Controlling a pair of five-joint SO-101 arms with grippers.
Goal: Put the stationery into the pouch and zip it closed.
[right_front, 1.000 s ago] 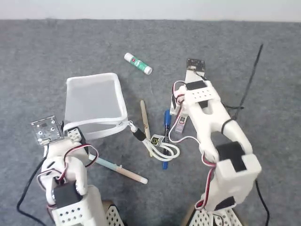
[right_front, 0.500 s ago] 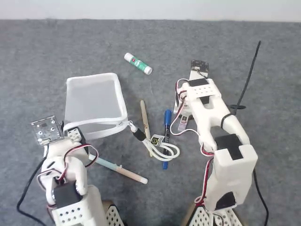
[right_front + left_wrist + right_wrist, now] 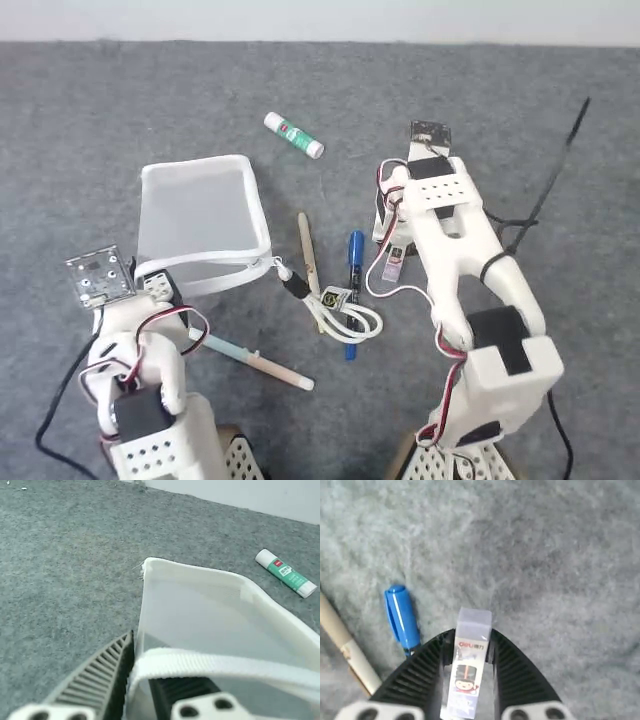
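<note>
A white mesh pouch [image 3: 200, 215] lies open on the grey carpet, and my left gripper [image 3: 163, 284] is shut on its near rim. In the left wrist view the fingers [image 3: 107, 677] pinch the pouch's white rim band [image 3: 210, 662], with the glue stick [image 3: 286, 573] beyond. My right gripper [image 3: 470, 647] is shut on a small clear-wrapped eraser [image 3: 468, 665], which also peeks out under the arm as the eraser [image 3: 392, 265]. Beside it lies a blue pen [image 3: 353, 270], the same blue pen [image 3: 401, 615] in the right wrist view. A beige pencil [image 3: 309, 262] rests left of that.
A green and white glue stick [image 3: 293, 135] lies behind the pouch. A teal-tipped pen [image 3: 250, 358] sits near the left arm's base. A black zipper pull [image 3: 295, 286] and a white cord loop with a tag [image 3: 350, 318] lie between the arms.
The right arm has shifted slightly to the right with the eraser in its gripper, and its black cable has swung right. The left arm and the pouch have not moved.
</note>
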